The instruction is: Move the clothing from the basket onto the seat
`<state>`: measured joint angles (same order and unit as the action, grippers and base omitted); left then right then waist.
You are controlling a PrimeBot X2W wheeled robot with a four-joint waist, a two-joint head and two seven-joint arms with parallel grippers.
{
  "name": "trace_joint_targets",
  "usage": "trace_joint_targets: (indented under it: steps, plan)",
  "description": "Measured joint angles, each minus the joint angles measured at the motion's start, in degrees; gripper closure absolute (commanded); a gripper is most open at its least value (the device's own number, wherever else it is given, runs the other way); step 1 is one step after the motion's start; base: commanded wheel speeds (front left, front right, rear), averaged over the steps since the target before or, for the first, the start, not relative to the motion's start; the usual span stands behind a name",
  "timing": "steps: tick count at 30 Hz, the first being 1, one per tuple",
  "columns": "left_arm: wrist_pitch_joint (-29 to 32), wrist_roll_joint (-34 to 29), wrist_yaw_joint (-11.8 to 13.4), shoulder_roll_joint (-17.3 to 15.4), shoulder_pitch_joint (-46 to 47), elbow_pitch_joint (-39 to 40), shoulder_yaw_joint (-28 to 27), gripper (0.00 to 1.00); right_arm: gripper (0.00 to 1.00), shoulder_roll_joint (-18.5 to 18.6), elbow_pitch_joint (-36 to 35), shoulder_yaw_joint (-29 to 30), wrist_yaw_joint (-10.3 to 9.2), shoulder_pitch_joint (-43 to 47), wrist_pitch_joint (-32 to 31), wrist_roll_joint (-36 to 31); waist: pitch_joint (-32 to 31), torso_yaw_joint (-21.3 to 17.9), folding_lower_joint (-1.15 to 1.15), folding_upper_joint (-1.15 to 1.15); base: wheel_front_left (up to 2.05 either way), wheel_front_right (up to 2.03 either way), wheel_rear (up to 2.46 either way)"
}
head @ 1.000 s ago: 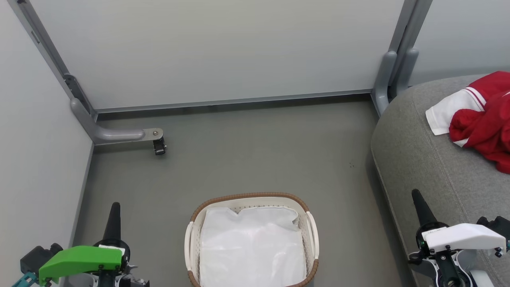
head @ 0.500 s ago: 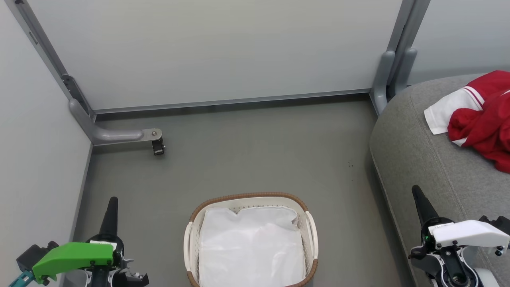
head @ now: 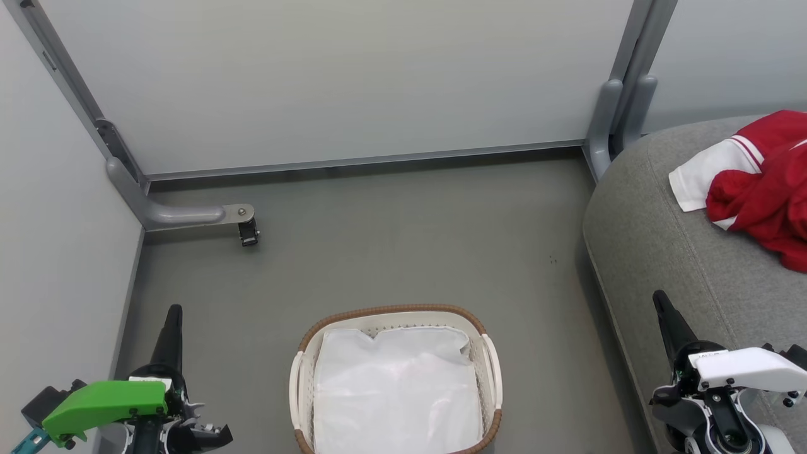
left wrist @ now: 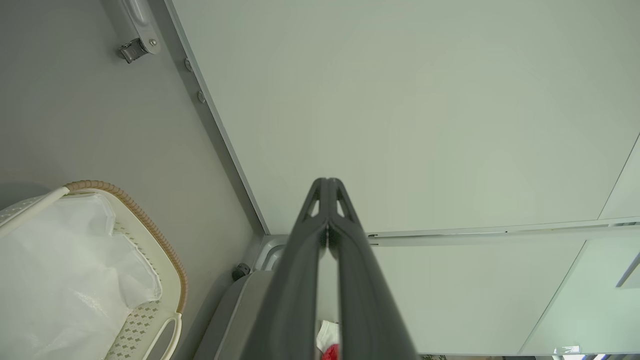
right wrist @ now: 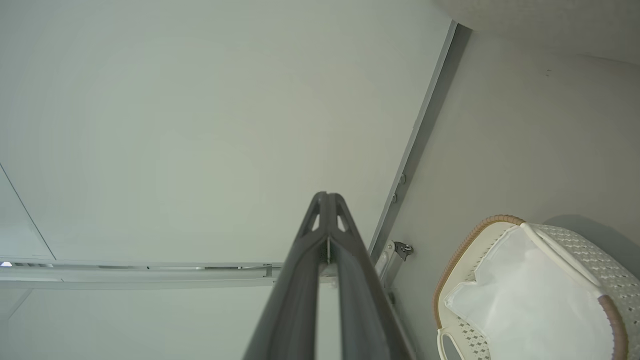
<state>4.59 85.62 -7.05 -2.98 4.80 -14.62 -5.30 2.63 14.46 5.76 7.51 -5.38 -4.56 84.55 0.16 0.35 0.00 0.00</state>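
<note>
At three o'clock in the head view, the clothing [head: 760, 195] lies in a red-and-white heap on the seat [head: 662, 265], well apart from the basket [head: 391, 310], which stands on the floor [head: 391, 239] at six o'clock with its white liner [head: 397, 391] inside. At seven o'clock the left gripper [head: 173, 312] points toward twelve with its fingers pressed together on nothing. At five o'clock the right gripper [head: 660, 299], over the seat's rounded edge, is likewise pinched closed and empty.

No lettering or numbers can be read.
</note>
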Motion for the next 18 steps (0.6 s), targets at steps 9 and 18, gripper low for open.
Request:
trace_joint_targets:
  steps: [9,18]
  plan:
    - [0.91,3.21,-0.08,0.04,0.56,0.24,-0.51,1.00,1.00,0.03,-0.18,0.37,0.00,-0.26,-0.97,3.69,0.01,-0.16,0.00,0.00,0.00,0.00,0.00]
    - [1.91,6.47,-0.26,0.09,1.03,0.44,-1.22,1.00,1.00,0.05,-0.30,0.71,0.00,-0.57,-1.98,7.47,0.02,-0.35,0.00,0.00,0.00,0.00,0.00]
